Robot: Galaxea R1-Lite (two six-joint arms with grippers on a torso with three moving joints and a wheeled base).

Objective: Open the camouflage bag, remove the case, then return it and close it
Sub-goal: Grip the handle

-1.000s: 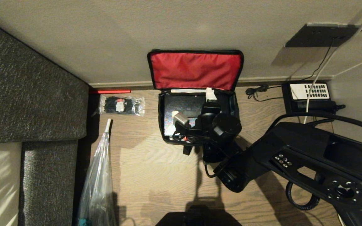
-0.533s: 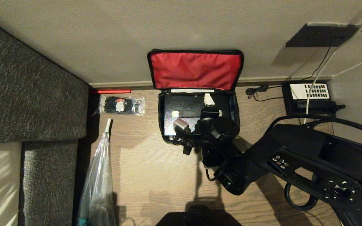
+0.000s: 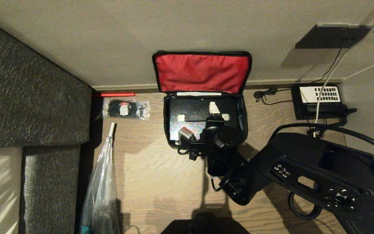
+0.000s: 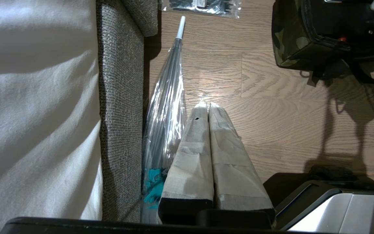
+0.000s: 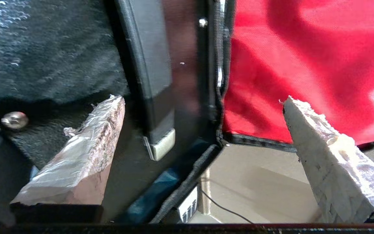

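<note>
Nearest me, at my 9 o'clock: left claw parked low over the wood floor, tips pressed together, holding nothing. A folded clear umbrella lies just beside it along the sofa.

At 12 o'clock: my right claw hangs over the camouflage bag, spread wide and pinching nothing. In the wrist view one fingertip is above the case. The other shows against the red lining beyond the far rim.

The case lies flat inside the bag and fills nearly its whole floor, with a dark strap across its top. The lid stands open, leaning on the wall.

Judgement: whether this is the lift-out or the closing, I cannot tell. For a lift:
- Bring both tips inside the rim and centre them on the strap.
- Close fully before rising.
- Lift straight up, since the fit looks snug and a tilt could drag the soft walls along.

For closing, hook the lid's top edge and swing it toward 6 o'clock.

Farther out: a packet of ties at 10 o'clock and a telephone at 2 o'clock, both well clear.
</note>
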